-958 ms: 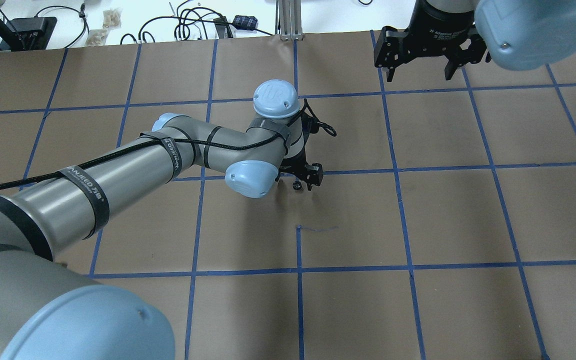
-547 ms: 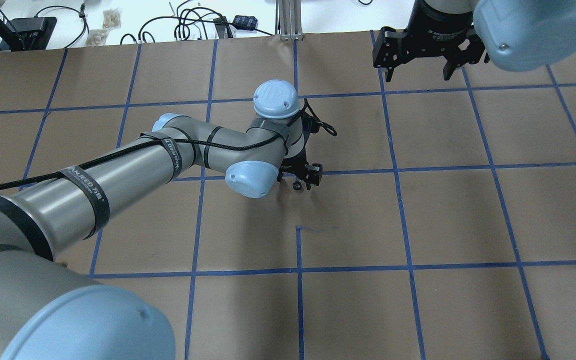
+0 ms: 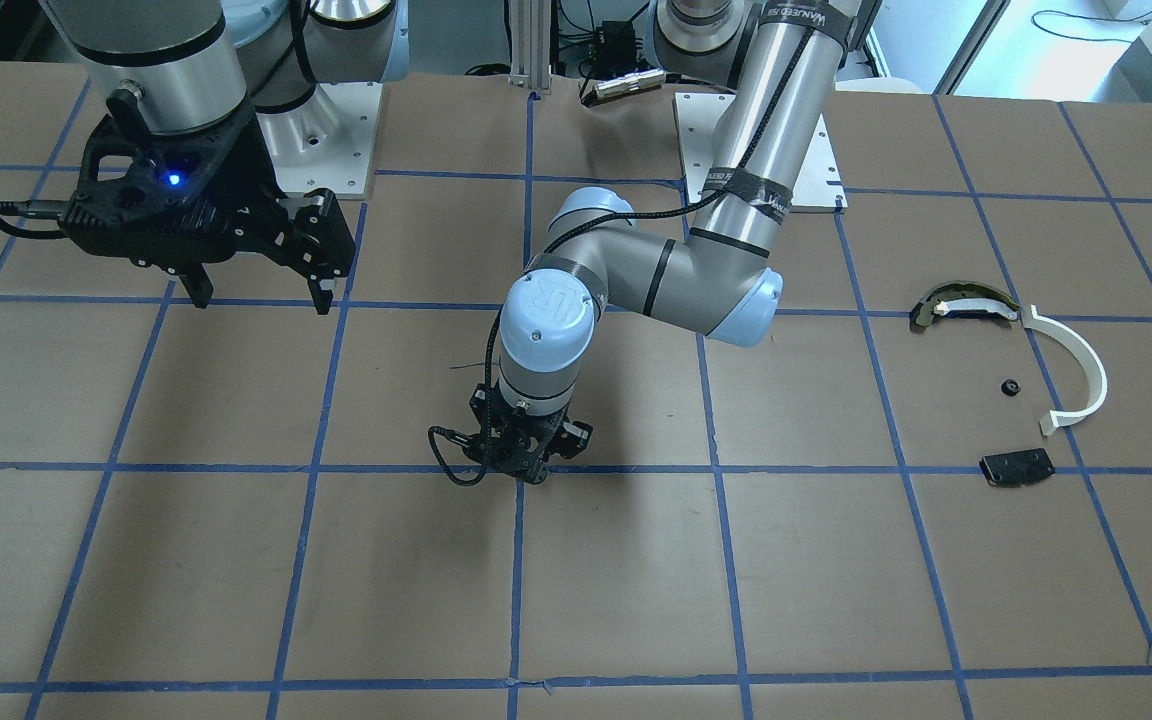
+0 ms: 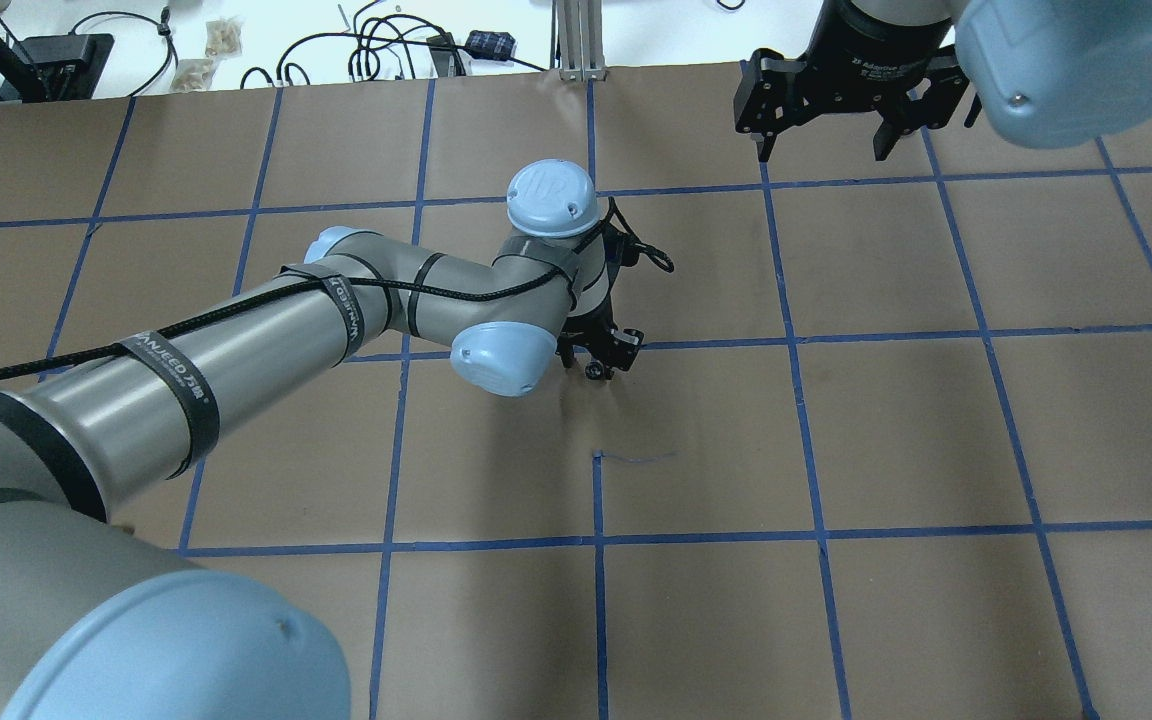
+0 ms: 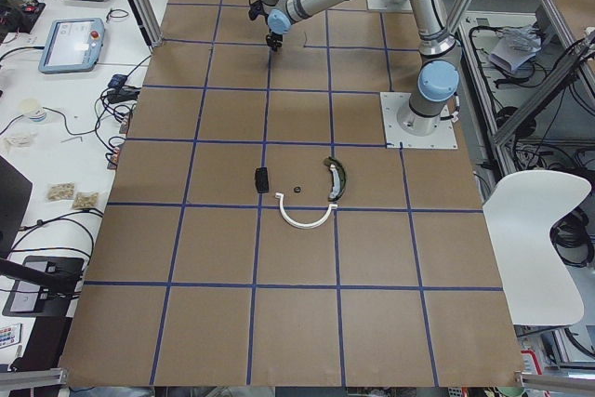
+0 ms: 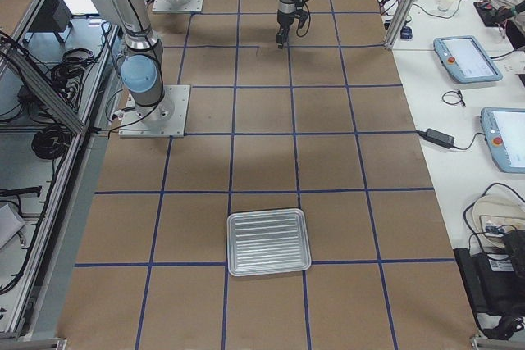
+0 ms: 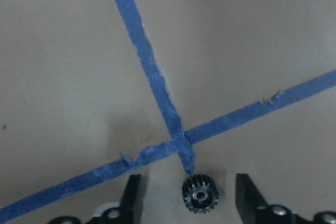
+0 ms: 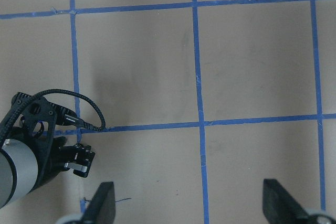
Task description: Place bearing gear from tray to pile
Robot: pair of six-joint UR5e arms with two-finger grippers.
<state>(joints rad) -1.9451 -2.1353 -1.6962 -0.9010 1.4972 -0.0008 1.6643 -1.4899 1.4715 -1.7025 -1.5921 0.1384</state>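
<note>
The bearing gear (image 7: 200, 196), small, black and toothed, lies flat on the brown table by a blue tape crossing. It stands between the fingers of my left gripper (image 7: 188, 199), which is open and apart from the gear on both sides. In the overhead view the gear (image 4: 594, 371) shows just under the left gripper (image 4: 604, 360). The pile lies far off: a white half-ring strip (image 3: 1076, 370), a curved black-and-tan piece (image 3: 961, 303), a black plate (image 3: 1016, 467) and a small black part (image 3: 1010, 386). My right gripper (image 3: 258, 292) is open and empty above the table.
A silver ribbed tray (image 6: 268, 241) sits at the table's end on my right, with nothing seen in it. Blue tape lines grid the brown table (image 4: 896, 430). Cables and devices lie beyond the far edge (image 4: 376, 50).
My left gripper has partly closed toward the gear, which has not moved. My right gripper has drifted a little to the left and away.
</note>
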